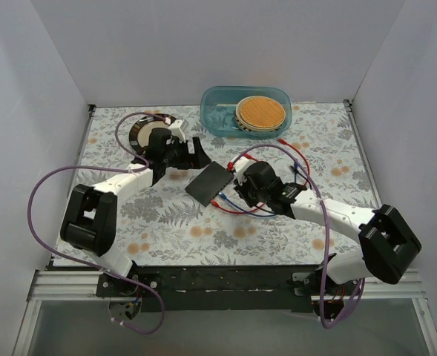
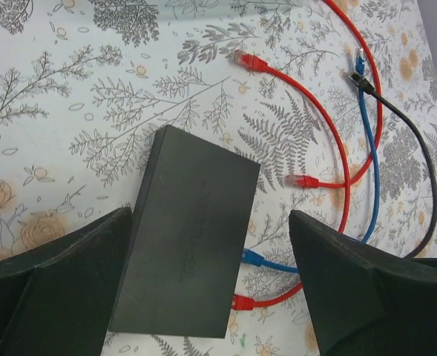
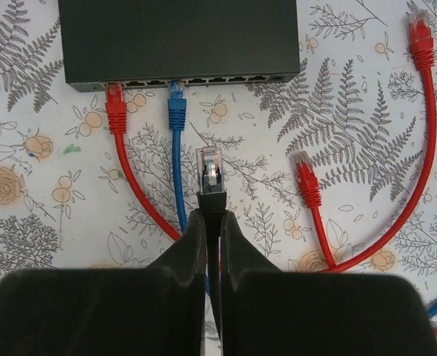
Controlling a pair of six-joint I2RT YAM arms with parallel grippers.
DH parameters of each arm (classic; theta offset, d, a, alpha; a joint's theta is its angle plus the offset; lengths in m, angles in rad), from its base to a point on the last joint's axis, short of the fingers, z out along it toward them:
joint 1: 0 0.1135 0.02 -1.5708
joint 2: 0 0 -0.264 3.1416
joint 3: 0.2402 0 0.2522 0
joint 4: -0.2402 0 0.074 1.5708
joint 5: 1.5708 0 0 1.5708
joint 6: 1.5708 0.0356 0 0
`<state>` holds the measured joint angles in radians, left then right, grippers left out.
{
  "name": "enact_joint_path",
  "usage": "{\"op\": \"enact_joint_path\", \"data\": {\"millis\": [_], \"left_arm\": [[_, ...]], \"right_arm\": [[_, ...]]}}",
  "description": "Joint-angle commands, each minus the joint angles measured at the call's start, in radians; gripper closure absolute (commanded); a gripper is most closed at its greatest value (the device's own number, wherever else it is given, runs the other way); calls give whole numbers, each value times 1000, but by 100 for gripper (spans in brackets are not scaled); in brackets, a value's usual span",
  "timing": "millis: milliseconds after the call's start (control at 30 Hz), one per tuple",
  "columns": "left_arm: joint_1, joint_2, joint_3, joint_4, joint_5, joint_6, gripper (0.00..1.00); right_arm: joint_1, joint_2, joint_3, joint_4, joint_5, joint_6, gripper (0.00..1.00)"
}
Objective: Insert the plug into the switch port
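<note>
The flat dark grey switch box (image 1: 209, 184) lies mid-table, also in the left wrist view (image 2: 188, 237). Its port row (image 3: 196, 79) faces my right gripper. A red plug (image 3: 115, 100) and a blue plug (image 3: 176, 104) sit in two left ports. My right gripper (image 3: 213, 215) is shut on a black cable just behind its clear plug (image 3: 209, 167). The plug points at the ports, a short way off. In the top view the right gripper (image 1: 240, 187) is just right of the box. My left gripper (image 2: 207, 222) is open, its jaws above the table at the box's back left, empty.
A blue-green translucent tub (image 1: 245, 110) with a round cork disc stands at the back. A dark round plate (image 1: 145, 130) is at the back left. Loose red (image 3: 306, 178), blue and black cables lie right of the box. White walls enclose the table.
</note>
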<state>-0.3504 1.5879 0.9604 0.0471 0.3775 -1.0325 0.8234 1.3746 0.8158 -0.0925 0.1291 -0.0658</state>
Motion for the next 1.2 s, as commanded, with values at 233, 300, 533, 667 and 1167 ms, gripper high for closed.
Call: {"op": "enact_joint_path", "data": {"millis": [233, 300, 533, 667, 1167], "left_arm": [[30, 198, 155, -15, 135, 23, 23], [31, 222, 159, -12, 143, 25, 24], [33, 265, 161, -1, 179, 29, 25], [34, 277, 144, 10, 196, 29, 26], [42, 313, 109, 34, 241, 19, 34]], "right_arm": [[-40, 187, 135, 71, -62, -89, 99], [-40, 216, 144, 77, -45, -85, 99], [-41, 290, 174, 83, -26, -66, 99], [-40, 325, 183, 83, -37, -57, 99], [-40, 406, 235, 83, -22, -25, 99]]}}
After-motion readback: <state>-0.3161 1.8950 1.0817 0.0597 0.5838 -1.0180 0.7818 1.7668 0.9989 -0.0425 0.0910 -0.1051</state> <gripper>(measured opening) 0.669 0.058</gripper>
